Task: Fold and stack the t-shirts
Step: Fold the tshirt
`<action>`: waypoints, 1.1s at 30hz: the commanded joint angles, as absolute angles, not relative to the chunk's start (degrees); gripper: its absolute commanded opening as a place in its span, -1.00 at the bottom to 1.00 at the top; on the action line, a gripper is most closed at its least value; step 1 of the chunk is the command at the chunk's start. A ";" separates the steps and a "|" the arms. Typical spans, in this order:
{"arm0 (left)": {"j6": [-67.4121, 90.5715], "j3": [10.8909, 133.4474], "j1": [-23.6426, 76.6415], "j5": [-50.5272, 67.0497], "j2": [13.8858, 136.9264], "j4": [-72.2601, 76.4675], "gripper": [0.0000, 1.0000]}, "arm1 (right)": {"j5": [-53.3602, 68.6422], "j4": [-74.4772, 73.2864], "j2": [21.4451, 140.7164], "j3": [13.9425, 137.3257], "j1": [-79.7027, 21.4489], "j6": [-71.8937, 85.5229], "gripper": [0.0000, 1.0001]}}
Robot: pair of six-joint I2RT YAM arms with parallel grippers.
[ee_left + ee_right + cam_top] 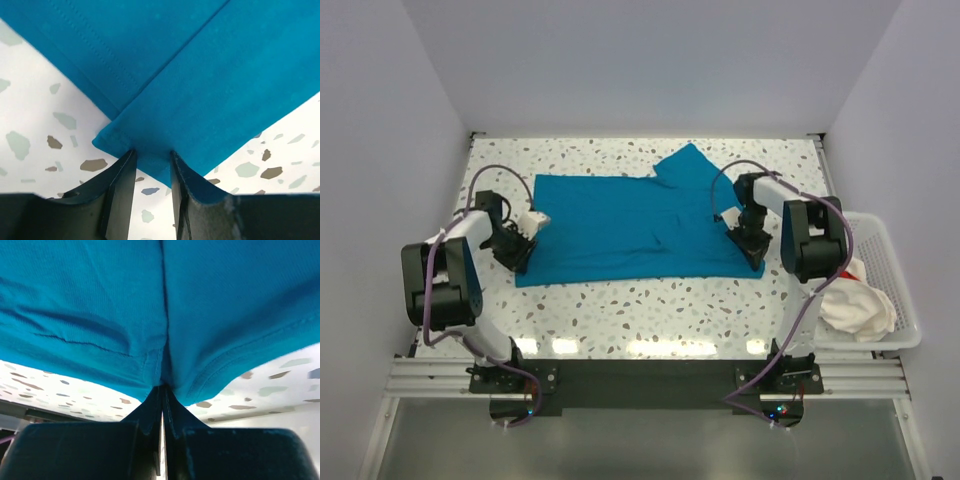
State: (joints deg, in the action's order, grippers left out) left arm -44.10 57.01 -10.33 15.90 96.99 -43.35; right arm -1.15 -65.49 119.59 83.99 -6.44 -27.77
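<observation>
Spread a little, the left claw (150, 156) stood with its two dark fingers (117, 187) apart and a corner of the teal t-shirt (210, 75) lying in the gap between their tips. Speckled surface showed through the lower part of that gap, and the cloth there looked flat and not nipped. Two layers of the shirt met at that corner, one of them carrying a double line of stitching along its hem. The right claw (162, 389) was pressed together, pinching a bunched fold of the same shirt near a stitched edge, and the cloth rose from its tips and sagged to either side across the wrist view. Seen from above, the left claw sat low at the shirt's near left corner and the right claw at its near right corner, each arm reaching in from its own side. Between them the teal t-shirt lay spread across the middle of the table (650, 310), mostly flat, with one short sleeve jutting out toward the far right. Off the table's right edge, just beside the right arm, stood a white mesh basket (908, 318), and a white t-shirt (855, 300) lay crumpled in a heap inside it, well apart from the teal one.
</observation>
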 commanded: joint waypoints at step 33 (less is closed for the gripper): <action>-41.86 91.21 -12.30 29.96 103.25 -53.37 0.12 | 13.00 -68.57 105.55 92.18 -8.44 -32.97 -0.03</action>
State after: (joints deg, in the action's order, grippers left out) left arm -45.43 84.79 -11.99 22.70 99.96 -54.81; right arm 8.82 -69.43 108.25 86.63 -10.02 -32.32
